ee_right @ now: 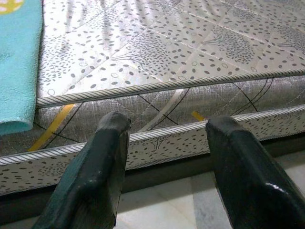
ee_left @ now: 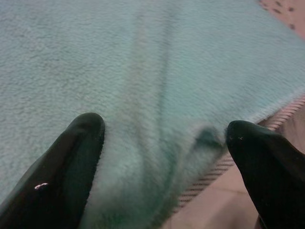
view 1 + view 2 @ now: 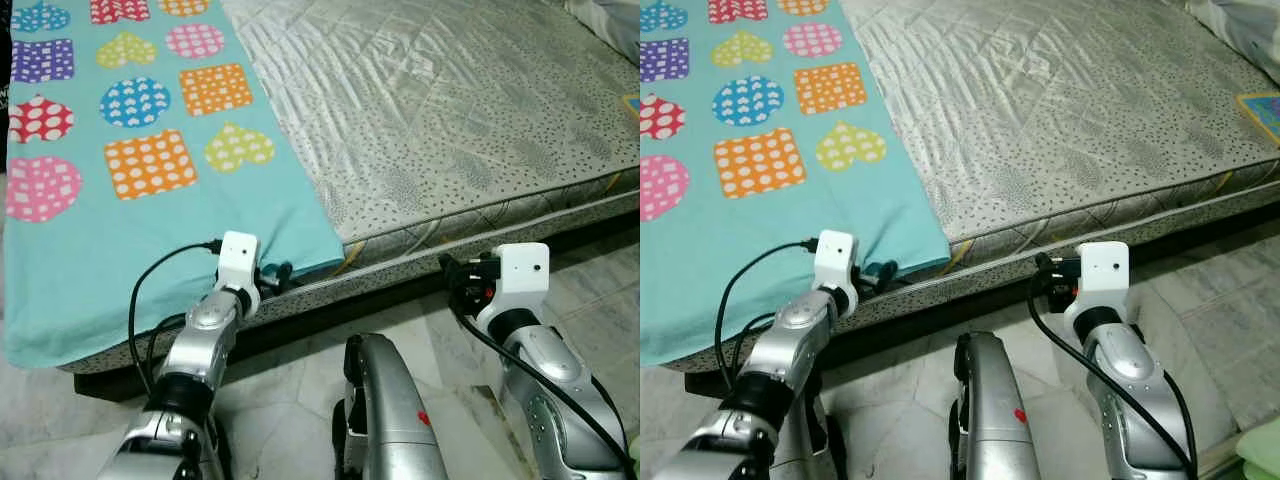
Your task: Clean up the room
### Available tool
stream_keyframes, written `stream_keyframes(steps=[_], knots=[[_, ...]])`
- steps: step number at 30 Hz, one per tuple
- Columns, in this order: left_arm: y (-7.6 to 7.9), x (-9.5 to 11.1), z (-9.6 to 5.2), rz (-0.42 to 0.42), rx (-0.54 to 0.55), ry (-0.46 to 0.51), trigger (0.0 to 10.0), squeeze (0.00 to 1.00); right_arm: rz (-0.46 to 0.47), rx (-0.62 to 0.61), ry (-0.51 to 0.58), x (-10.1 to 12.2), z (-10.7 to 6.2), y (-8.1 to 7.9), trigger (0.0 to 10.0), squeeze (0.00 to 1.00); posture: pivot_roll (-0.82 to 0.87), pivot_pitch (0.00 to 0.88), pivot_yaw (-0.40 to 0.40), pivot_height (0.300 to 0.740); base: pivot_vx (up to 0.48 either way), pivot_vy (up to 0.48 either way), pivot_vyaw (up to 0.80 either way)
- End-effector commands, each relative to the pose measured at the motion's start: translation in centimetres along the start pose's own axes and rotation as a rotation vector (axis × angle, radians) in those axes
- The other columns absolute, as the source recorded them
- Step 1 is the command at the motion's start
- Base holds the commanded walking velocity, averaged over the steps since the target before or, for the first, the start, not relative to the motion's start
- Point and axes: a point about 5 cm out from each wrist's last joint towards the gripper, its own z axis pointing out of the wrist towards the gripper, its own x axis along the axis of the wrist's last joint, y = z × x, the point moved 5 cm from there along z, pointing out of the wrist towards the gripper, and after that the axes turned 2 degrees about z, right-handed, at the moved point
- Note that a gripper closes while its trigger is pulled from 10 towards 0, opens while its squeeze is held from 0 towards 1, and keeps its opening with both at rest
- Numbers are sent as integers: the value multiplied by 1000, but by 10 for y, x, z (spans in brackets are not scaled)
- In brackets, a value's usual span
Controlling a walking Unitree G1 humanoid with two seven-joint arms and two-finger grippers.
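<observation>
Lying between left fingers (image 2: 71, 157): blanket (image 2: 157, 95)

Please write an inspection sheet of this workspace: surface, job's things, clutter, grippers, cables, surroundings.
Surface: grey quilted mattress, speckled pattern, on a low bed.
Job's things: turquoise fleece blanket with coloured hearts and squares, spread flat on the mattress's left part, its corner hanging over the near edge.
Clutter: pale fabric at the far right corner; a small coloured item at the right edge, not identifiable.
Grippers: left gripper open, fingers astride the blanket's edge; right gripper open, facing the mattress side.
Cables: black cable looping on the left arm; another on the right.
Surroundings: pale tiled floor.
</observation>
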Motion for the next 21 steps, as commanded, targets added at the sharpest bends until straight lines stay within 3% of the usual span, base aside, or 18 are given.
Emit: stream_keyframes(steps=[1,8,21], knots=[[20,-36,-6,-18,-61,-120,10000,0,3,-10,-14,-5,-1,5,10000,0,-190,232,-85,531,0,0,0],[48,-45,-11,-36,-128,-148,10000,0,5,1,-13,-7,2,3,10000,0,-184,225,-90,531,0,0,0],[70,-32,-15,-13,-221,-124,10000,0,8,6,-4,-7,7,0,10000,0,-173,214,-87,531,0,0,0]])
